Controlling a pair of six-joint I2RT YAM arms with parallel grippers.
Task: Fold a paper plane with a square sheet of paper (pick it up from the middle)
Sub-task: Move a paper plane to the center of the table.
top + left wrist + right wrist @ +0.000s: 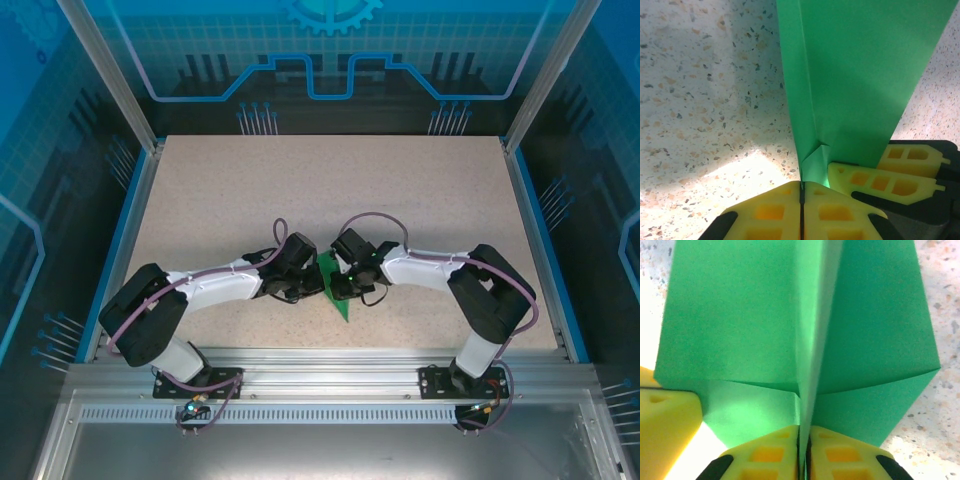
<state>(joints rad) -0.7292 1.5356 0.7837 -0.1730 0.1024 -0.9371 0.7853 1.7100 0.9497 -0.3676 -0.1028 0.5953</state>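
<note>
We see the green paper partly folded — creased panels and a raised ridge rather than a flat square — and we place everything else by it. The speckled worktop lies beneath the paper. From overhead, a pointed green corner pokes out on the side of the paper nearest the arm bases. The left gripper meets the paper from its left and the right gripper from its right, the two nearly touching across it. In the left wrist view the left jaws are pressed together on a small folded tab at the paper's lower edge, with a tall green panel rising beyond (the yellow pads of the other gripper sit just right of that tab). In the right wrist view the right jaws pinch the paper's upright centre ridge, with panels spreading to either side of it.
</note>
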